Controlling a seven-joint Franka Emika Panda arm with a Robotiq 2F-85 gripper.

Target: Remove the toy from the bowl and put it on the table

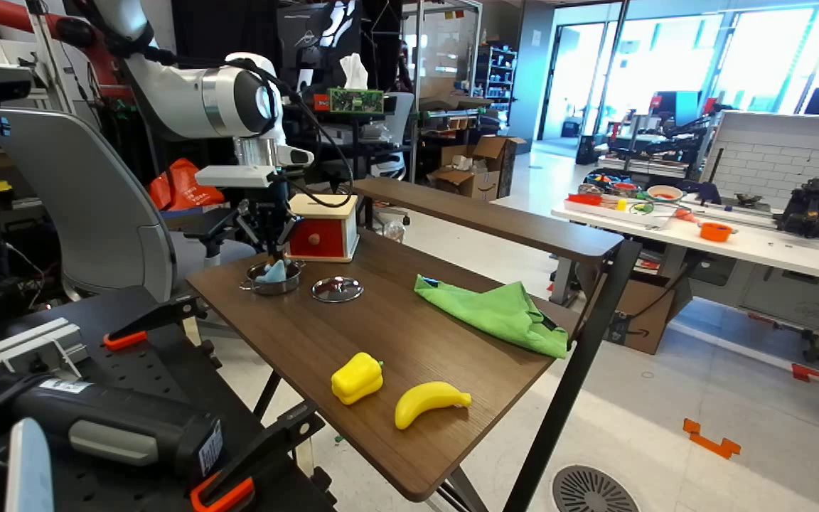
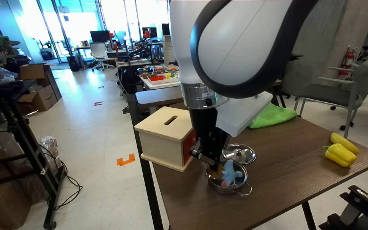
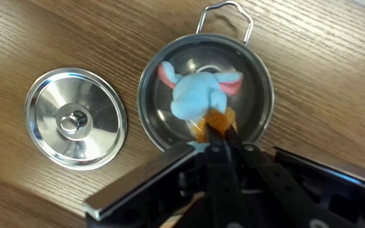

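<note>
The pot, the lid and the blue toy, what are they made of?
The pot and the lid look like shiny metal, maybe steel: silver-grey with bright reflections. The blue toy seems matte fabric, perhaps plush: rounded, padded-looking, without shine.

In an exterior view | centre left: blue toy (image 1: 275, 273) seen inside pot (image 1: 280, 288), gripper (image 1: 276, 254) pointed down at it | lid (image 1: 337, 289) laid nearby | lower centre: pepper (image 1: 357, 378), banana (image 1: 429, 402) placed on table (image 1: 377, 313)
</note>
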